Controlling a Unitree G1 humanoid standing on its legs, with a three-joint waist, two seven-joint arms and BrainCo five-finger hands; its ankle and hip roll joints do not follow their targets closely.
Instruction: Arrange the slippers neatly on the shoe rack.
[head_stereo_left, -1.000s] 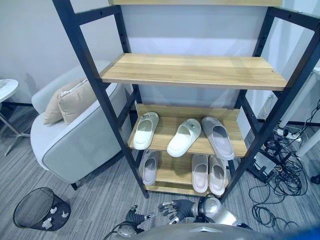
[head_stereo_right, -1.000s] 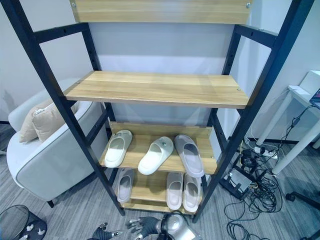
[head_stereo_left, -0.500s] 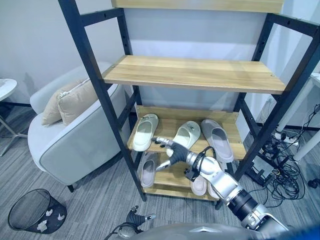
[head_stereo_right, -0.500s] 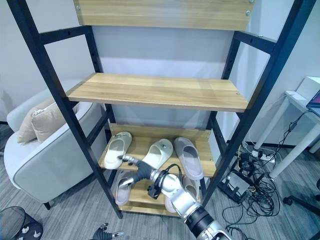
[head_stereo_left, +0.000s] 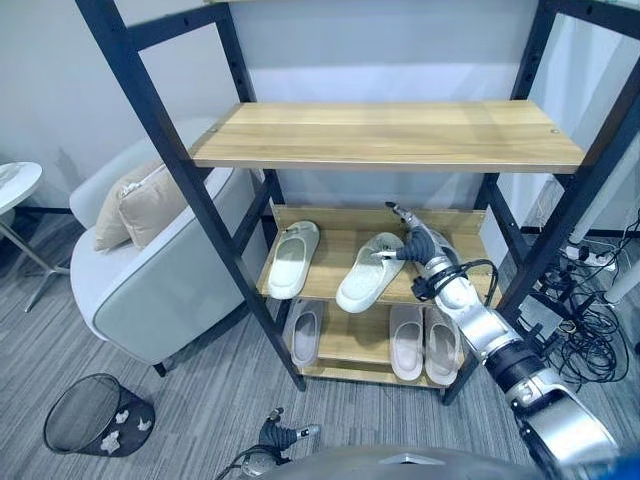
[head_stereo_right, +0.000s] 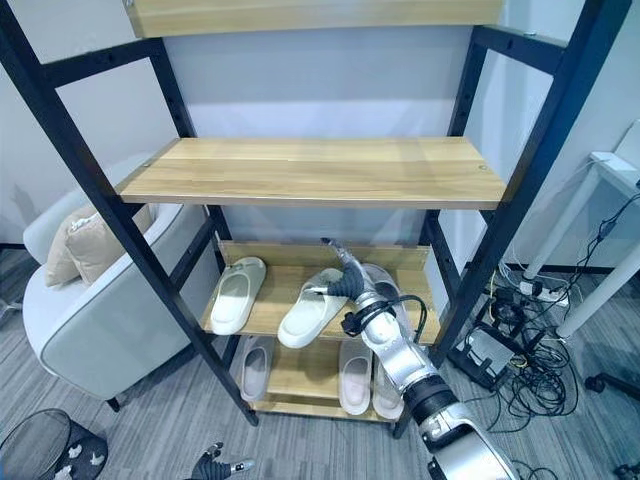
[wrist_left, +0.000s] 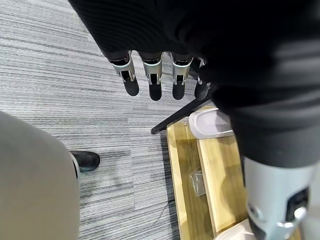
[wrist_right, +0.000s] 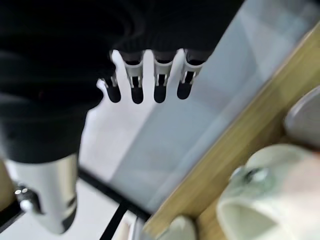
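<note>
The shoe rack (head_stereo_left: 390, 135) has slippers on its two lower shelves. The middle shelf holds a pale green slipper (head_stereo_left: 293, 258) at the left and a pale slipper (head_stereo_left: 366, 273) lying askew in the middle. A grey slipper (head_stereo_right: 378, 274) to its right is mostly hidden behind my right forearm. My right hand (head_stereo_left: 414, 244) is open, fingers (wrist_right: 145, 82) straight, just above the toe end of the middle slipper (wrist_right: 255, 200). The bottom shelf carries a grey slipper (head_stereo_left: 303, 333) and a neat pair (head_stereo_left: 422, 343). My left hand (wrist_left: 152, 80) hangs open low over the floor by the rack's foot.
A grey armchair (head_stereo_left: 150, 290) with a beige cushion (head_stereo_left: 140, 205) stands close to the rack's left post. A wire bin (head_stereo_left: 95, 415) sits on the floor at the lower left. Cables and a power strip (head_stereo_left: 575, 335) lie right of the rack. A small white table (head_stereo_left: 12, 182) is far left.
My right hand rose from low in front of the rack, passed the left part of the middle shelf and now reaches over the middle slipper. The camera has shifted slightly.
</note>
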